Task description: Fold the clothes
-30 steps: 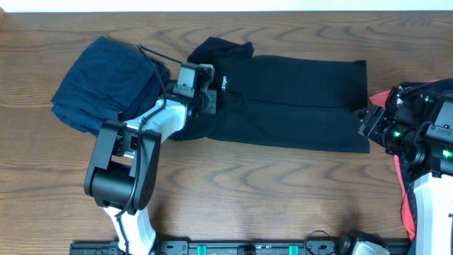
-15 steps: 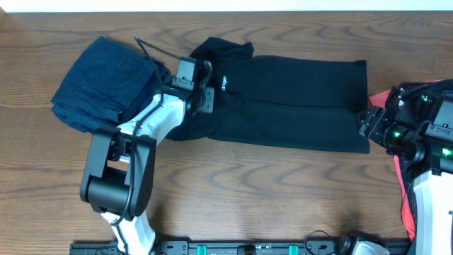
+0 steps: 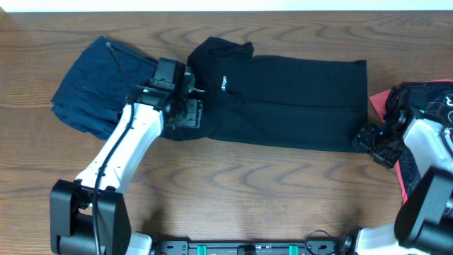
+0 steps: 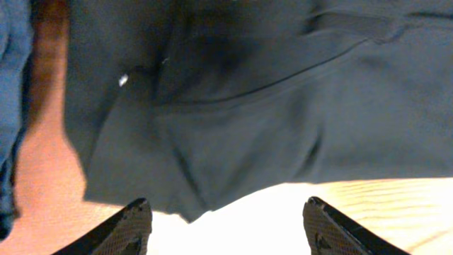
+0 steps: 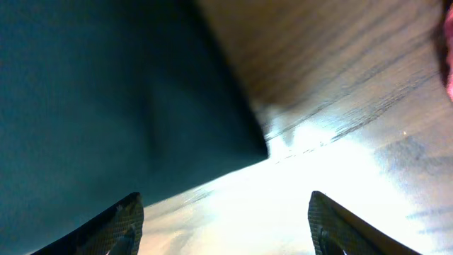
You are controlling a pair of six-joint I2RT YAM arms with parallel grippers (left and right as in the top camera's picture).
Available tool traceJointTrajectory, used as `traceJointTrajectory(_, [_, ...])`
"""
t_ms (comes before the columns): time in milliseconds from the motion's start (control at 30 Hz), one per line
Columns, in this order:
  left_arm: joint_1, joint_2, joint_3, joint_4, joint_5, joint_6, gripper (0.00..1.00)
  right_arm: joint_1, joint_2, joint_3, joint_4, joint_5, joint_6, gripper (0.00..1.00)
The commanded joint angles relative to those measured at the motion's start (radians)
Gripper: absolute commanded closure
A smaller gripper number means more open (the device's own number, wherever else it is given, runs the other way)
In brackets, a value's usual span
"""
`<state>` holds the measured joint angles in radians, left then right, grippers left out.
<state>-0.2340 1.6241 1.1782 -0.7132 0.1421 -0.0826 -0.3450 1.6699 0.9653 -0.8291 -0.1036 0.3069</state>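
Black shirt [image 3: 290,99] is lying in a long folded strip across the table [image 3: 248,184], with the tiny white logo [image 3: 225,83] too small to read. The left hand [image 3: 185,106] is over its collar end with its fingers spread and empty (the wrist cam just shows cloth and wood). The right hand [image 3: 371,138] is at the shirt's near right corner, also spread wide with nothing in it. The navy pile [image 3: 99,85] is partly under the left arm. The coral garment [image 3: 405,198] is mostly hidden by the dark cloth on top of it and cut off at the edge.

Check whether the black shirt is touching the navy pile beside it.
Apart. The left wrist view shows a strip of bare table between the navy pile and the black shirt.
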Motion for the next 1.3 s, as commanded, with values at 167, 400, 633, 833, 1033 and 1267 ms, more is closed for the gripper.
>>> traceJointTrajectory(167, [0.053, 0.122, -0.029, -0.026, -0.024, 0.000, 0.29, -0.016, 0.150, -0.007, 0.066, -0.044, 0.002, 0.47])
traceJointTrajectory(400, [0.055, 0.237, -0.029, 0.004, -0.024, 0.000, 0.29, -0.021, 0.159, -0.006, 0.131, -0.049, 0.003, 0.58])
traceJointTrajectory(633, [0.055, 0.330, -0.029, 0.034, -0.060, 0.001, 0.37, -0.023, 0.159, -0.006, 0.151, -0.054, 0.003, 0.96])
traceJointTrajectory(833, [0.071, 0.335, -0.028, -0.037, -0.150, 0.001, 0.94, -0.048, 0.155, -0.004, 0.135, 0.034, 0.003, 0.99])
traceJointTrajectory(1033, [0.115, 0.296, -0.018, -0.106, -0.150, 0.000, 0.94, -0.120, 0.153, -0.004, 0.068, 0.110, 0.032, 0.99])
traceJointTrajectory(1267, [0.116, 0.185, -0.018, -0.186, -0.151, 0.000, 0.94, -0.178, 0.146, -0.003, -0.021, 0.181, 0.038, 0.99])
